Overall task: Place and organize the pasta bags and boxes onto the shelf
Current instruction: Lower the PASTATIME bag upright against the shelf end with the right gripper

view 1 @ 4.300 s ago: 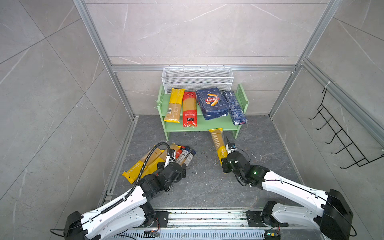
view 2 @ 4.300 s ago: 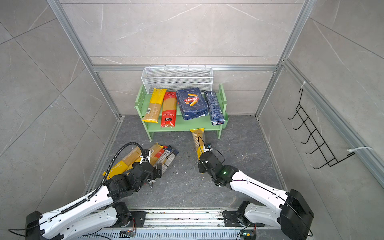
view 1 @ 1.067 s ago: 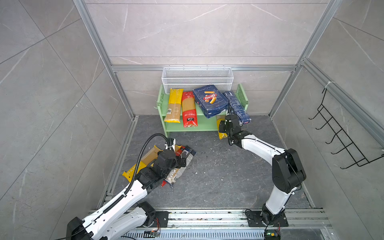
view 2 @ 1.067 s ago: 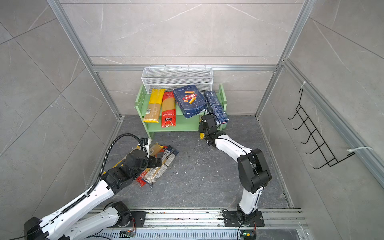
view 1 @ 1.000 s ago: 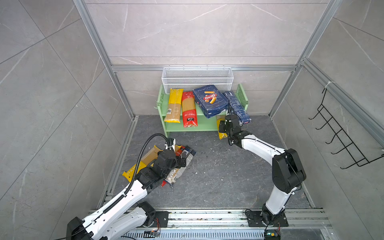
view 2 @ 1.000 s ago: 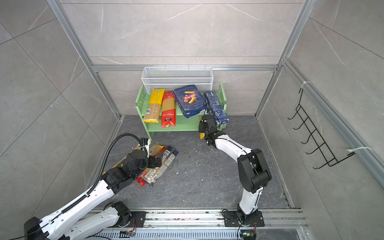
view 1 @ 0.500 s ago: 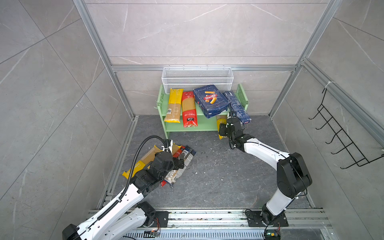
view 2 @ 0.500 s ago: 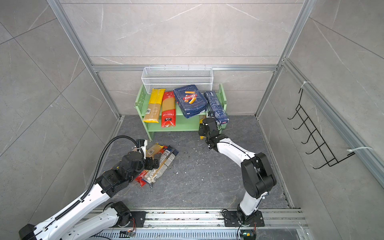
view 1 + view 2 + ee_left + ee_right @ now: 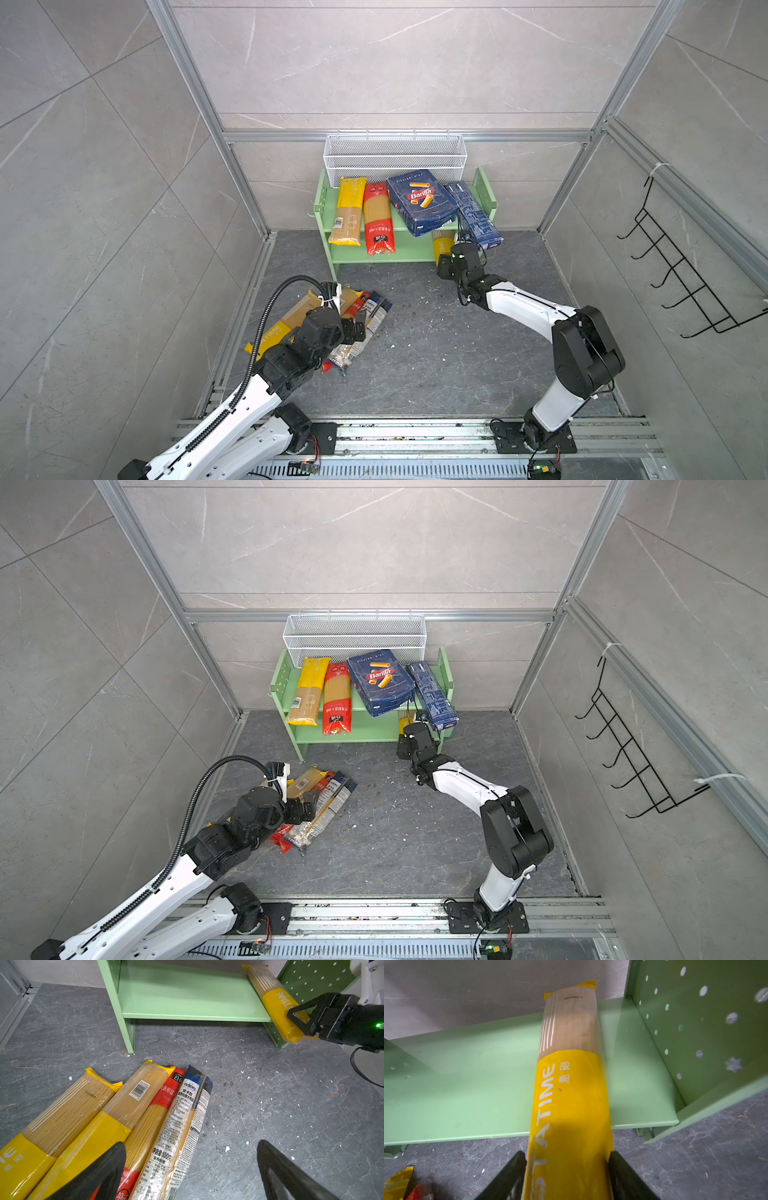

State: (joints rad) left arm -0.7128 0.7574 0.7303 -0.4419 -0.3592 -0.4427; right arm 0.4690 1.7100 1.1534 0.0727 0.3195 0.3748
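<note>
The light green shelf [image 9: 415, 253] holds a yellow bag [image 9: 349, 212], a red bag [image 9: 378, 220], the wide Barilla box [image 9: 419, 203] and the narrow blue box [image 9: 473, 216] on its top board. Both boxes overhang the front. A yellow PASTATIME bag [image 9: 571, 1088] lies on the lower board [image 9: 467, 1084] beside the right side panel, its near end sticking out. My right gripper [image 9: 565, 1153] has a finger against each side of that end. Several bags [image 9: 145, 1118] lie side by side on the floor. My left gripper [image 9: 191, 1144] hovers wide open over the clear-and-blue bag [image 9: 180, 1122].
A white wire-mesh basket [image 9: 395, 158] hangs on the back wall just above the shelf. A black wire hook rack [image 9: 681, 270] is fixed to the right wall. Pale crumbs dot the grey floor [image 9: 436, 353] between the arms.
The right arm has carried the yellow PASTATIME bag from the floor onto the lower board, and its jaws have widened a lot. The left arm has drawn slightly back over the floor bags.
</note>
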